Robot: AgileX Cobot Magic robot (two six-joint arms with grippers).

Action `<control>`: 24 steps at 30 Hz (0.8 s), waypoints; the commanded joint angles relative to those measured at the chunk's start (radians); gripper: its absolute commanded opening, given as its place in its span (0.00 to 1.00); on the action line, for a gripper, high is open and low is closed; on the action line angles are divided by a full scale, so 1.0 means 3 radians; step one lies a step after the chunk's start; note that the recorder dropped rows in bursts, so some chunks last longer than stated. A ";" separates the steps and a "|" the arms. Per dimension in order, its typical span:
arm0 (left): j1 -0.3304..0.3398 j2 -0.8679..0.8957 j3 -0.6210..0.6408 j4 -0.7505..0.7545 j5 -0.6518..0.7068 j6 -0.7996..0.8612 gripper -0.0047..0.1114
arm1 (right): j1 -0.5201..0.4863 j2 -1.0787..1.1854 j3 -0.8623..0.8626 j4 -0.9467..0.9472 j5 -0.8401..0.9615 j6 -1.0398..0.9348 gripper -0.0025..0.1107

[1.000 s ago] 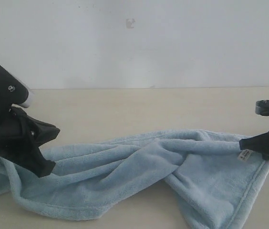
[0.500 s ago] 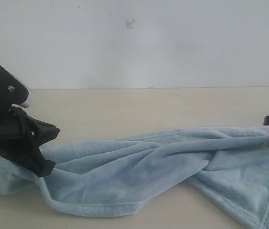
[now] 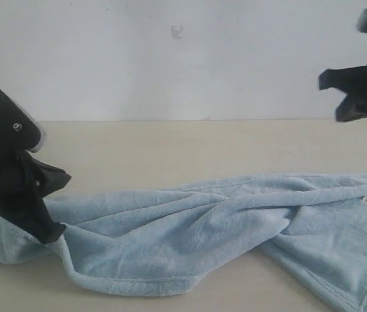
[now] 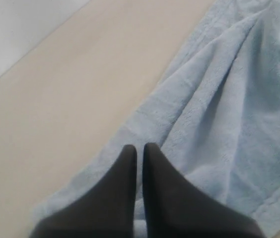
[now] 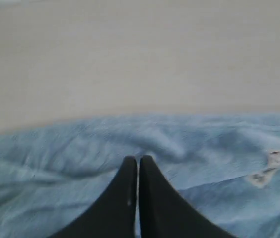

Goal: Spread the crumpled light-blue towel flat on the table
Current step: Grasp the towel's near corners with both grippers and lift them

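**Towel drawn long but twisted; both grippers empty between grasps**

Step in hand, as I judge it: a pause between pulls. The towel lies on the table as a long band, with a twist about midway between the two grippers and folds running along its length. Not flat yet; well short of done.

Left gripper: held well above the tabletop, jaws pressed together with nothing between them. The towel's end lies directly under and ahead of its tips.

Right gripper: lifted high, well clear of the cloth, jaws likewise pressed together and empty. The towel's far end sits below it, the white label off to one side of the tips. That end runs past the edge of the exterior view, so its corner cannot be checked.

Next move likely calls for opening a gripper, coming down on a hem near a corner, pinching it, and drawing sideways to undo the twist and open the width.
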 commanded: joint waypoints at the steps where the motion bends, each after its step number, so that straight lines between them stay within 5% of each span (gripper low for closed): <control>1: -0.0005 0.0004 -0.0018 -0.0024 0.0751 0.0142 0.08 | 0.0689 -0.0239 0.0337 -0.0012 0.0244 -0.0337 0.03; 6: -0.0005 0.0011 -0.0280 -0.0839 0.1891 0.0066 0.17 | 0.1320 -0.0286 0.0889 -0.0787 0.0375 -0.0158 0.03; 11: 0.0067 0.0157 -0.0607 -0.2160 0.1989 0.1381 0.22 | 0.1347 -0.0286 0.1283 -0.1850 0.0221 0.0971 0.03; 16: 0.0349 0.0727 -0.0738 -0.3276 0.2140 0.2458 0.22 | 0.1347 -0.0286 0.1316 -0.1943 0.0452 0.1204 0.03; 20: 0.0372 0.0999 -0.0926 -0.3440 0.2413 0.2535 0.22 | 0.1347 -0.0286 0.1316 -0.1913 0.0473 0.1204 0.05; 24: 0.0372 0.0959 -0.1037 -0.3372 0.2461 0.2535 0.29 | 0.1347 -0.0262 0.1316 -0.1792 0.0282 0.1182 0.23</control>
